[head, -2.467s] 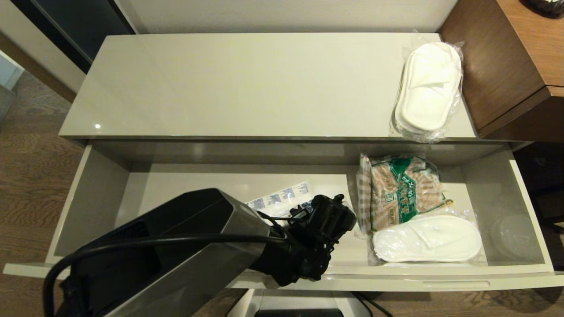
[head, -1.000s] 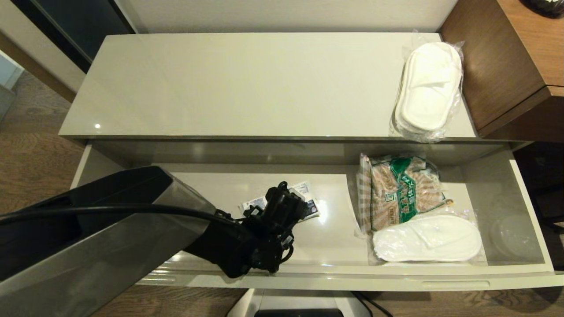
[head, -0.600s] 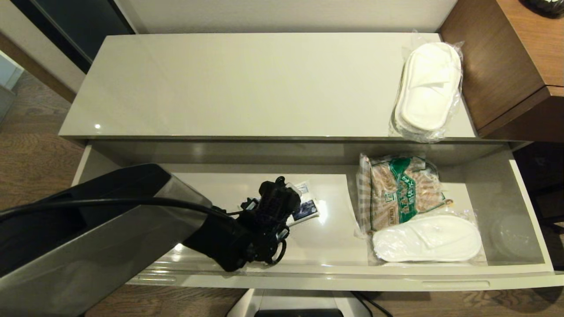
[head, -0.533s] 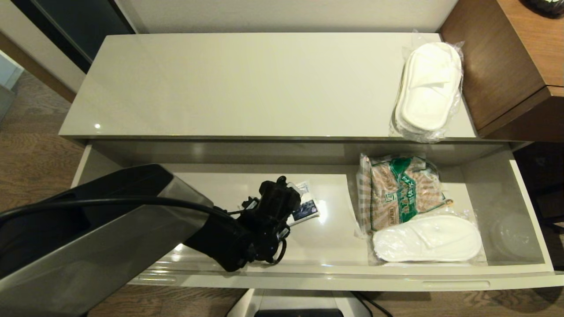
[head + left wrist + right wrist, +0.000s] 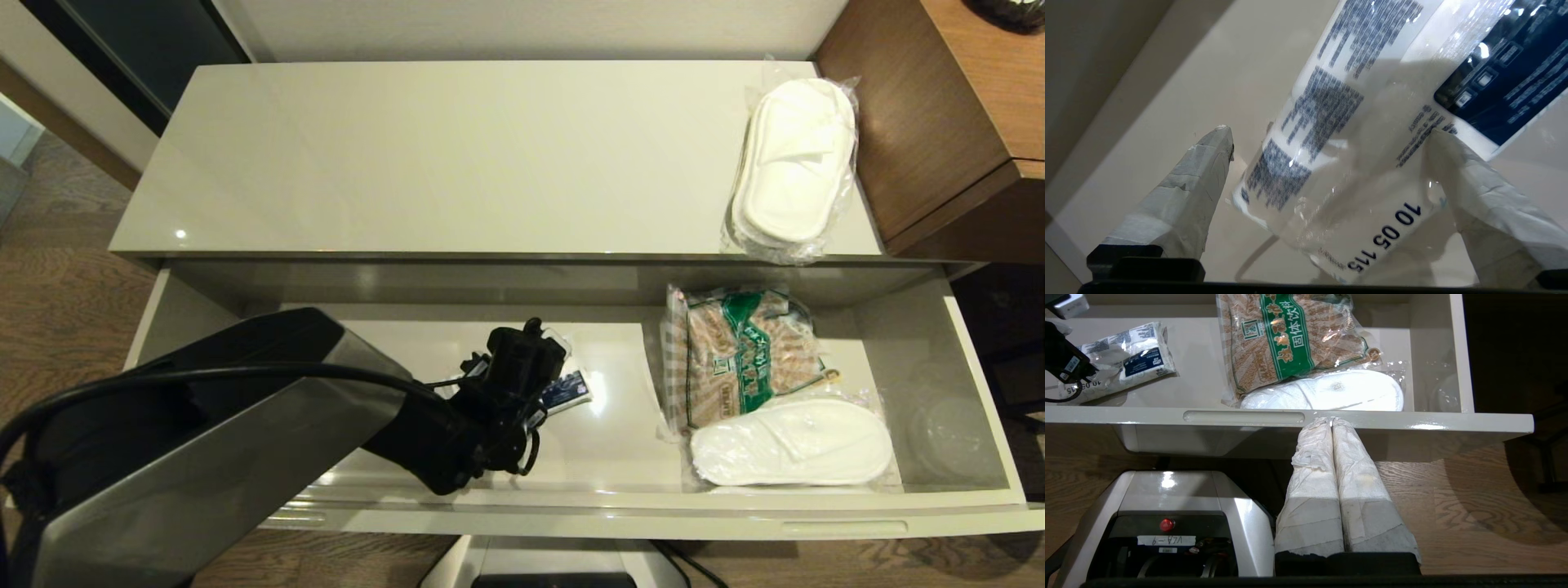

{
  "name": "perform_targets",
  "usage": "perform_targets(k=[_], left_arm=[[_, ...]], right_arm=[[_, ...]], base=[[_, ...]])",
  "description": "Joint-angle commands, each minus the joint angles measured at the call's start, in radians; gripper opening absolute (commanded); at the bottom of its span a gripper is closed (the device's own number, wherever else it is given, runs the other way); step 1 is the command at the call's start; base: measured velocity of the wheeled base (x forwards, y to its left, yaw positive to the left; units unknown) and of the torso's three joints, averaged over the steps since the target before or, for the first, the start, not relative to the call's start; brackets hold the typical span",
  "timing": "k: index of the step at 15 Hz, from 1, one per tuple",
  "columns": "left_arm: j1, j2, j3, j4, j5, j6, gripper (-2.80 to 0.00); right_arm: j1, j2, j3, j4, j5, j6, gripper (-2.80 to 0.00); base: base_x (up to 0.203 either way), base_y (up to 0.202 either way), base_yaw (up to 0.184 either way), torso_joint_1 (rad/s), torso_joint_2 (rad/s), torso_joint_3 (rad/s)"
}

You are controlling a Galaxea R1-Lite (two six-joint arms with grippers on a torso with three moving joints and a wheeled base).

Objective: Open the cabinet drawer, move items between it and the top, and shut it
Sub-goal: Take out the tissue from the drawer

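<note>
The cabinet's long pale grey-beige top [image 5: 457, 155], a glossy counter, runs across the head view. Below it the wide drawer [image 5: 971, 498] of the same colour stands pulled fully out, with a slim handle slot [image 5: 1244, 417] in its front rim.

The left arm reaches in from the near left, over the drawer's front rim and down toward its middle. Its left hand [image 5: 1327, 139] is spread wide around a tissue pack [image 5: 1355, 122], one taped finger on each side. One finger [image 5: 1478, 192] touches the pack's wrapper near the printed "10 05 115"; the other finger [image 5: 1200, 175] stands just clear of the pack's opposite edge. The pack is small, white and soft, with blue print and a dark blue label, and it lies on the drawer floor near the middle [image 5: 567, 388].

At the right end of the top, near the brown wooden desk [image 5: 971, 106], lie white slippers [image 5: 796, 163] in clear plastic wrap. In the right part of the drawer lies a brown-and-green snack bag [image 5: 747, 355]. Touching its near edge is a second wrapped slipper [image 5: 792, 445], set just behind the front rim.

The right hand [image 5: 1332, 421] is parked below and in front of the drawer's front rim, its two taped fingers pressed together, holding nothing.
</note>
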Motion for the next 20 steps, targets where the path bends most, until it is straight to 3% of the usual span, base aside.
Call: perform_targets(k=[1,6,20], left_arm=[[-0.001,0.032,-0.035,-0.006,0.005,0.026,0.0],[-0.001,0.058,-0.076,-0.006,0.005,0.084,0.0],[-0.063,0.027,-0.027,-0.005,0.0,0.085,0.0]], right_arm=[[0.0,-0.016,0.0,0.0,0.0,0.0,-2.8],[0.0,-0.016,0.0,0.0,0.0,0.0,-2.8],[0.0,-0.016,0.0,0.0,0.0,0.0,-2.8]], base=[[0.0,0.0,0.0,0.0,0.0,0.0],[0.0,0.0,0.0,0.0,0.0,0.0],[0.0,0.0,0.0,0.0,0.0,0.0]])
